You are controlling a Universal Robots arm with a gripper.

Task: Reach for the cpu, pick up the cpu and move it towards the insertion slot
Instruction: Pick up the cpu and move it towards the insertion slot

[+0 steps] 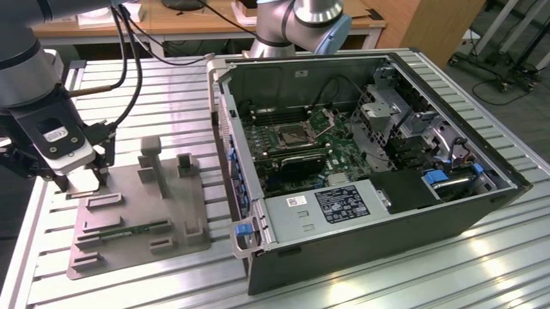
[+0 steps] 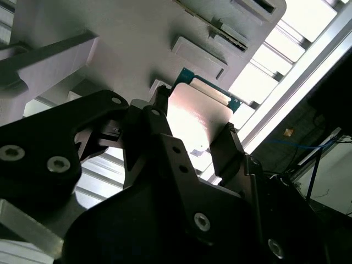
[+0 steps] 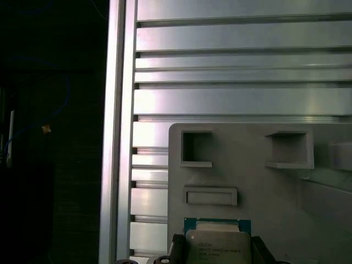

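Note:
The cpu point(image 3: 216, 242) is a small silvery square on a green carrier; its pale face point(image 2: 193, 118) lies between two black fingers point(image 2: 232, 146). My gripper point(image 1: 84, 187) is down over the far-left corner of a grey fixture plate point(image 1: 138, 206) at the exterior view's left, shut on the cpu point(image 1: 84, 191). In both wrist views the fingers press against opposite edges of the chip. The insertion slot point(image 1: 292, 135), a dark square socket with a silver frame, sits on the green board inside the open computer case, far to the exterior view's right of the gripper.
The open computer case point(image 1: 447, 193) lies on the slatted aluminium table point(image 1: 129, 290). The fixture plate carries raised posts point(image 1: 151, 154) and a green memory stick point(image 1: 129, 230). The table's edge point(image 3: 116, 137) runs close beside the plate. A second arm's base point(image 1: 297, 26) stands behind the case.

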